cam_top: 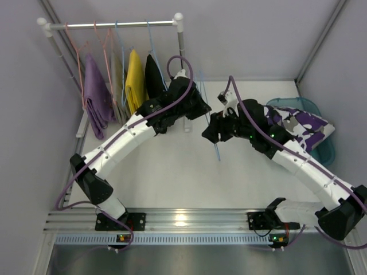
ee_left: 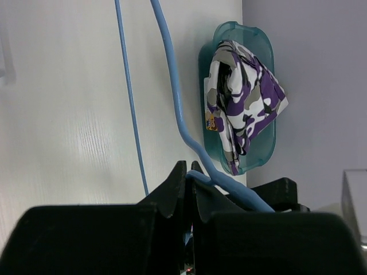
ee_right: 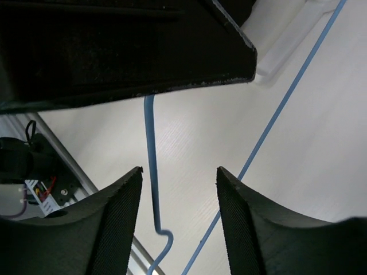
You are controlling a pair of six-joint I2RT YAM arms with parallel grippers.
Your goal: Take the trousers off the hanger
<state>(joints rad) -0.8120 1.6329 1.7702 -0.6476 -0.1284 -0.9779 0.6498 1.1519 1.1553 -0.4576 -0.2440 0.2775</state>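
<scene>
Well out in front of the clothes rail [cam_top: 114, 24], over the white table [cam_top: 172, 177], the right gripper [ee_right: 179, 212] stands half open. Its two fingers sit either side of a bare blue hanger [ee_right: 150, 172], and as far as I can see they do not touch it. A little closer to the rail, just before its right-hand post, the left gripper [ee_left: 191, 172] is closed tight and pinches the wire of that hanger between its fingertips. Off to the right of the rail, the camouflage trousers [cam_top: 301, 125] lie bunched in a teal tub [cam_top: 292, 101], free of any hanger. On the rail itself, the black trousers [cam_top: 153, 74] hang folded over a hanger, just right of a yellow garment [cam_top: 136, 80]. A lilac garment [cam_top: 96, 100] hangs further left along the rail.
</scene>
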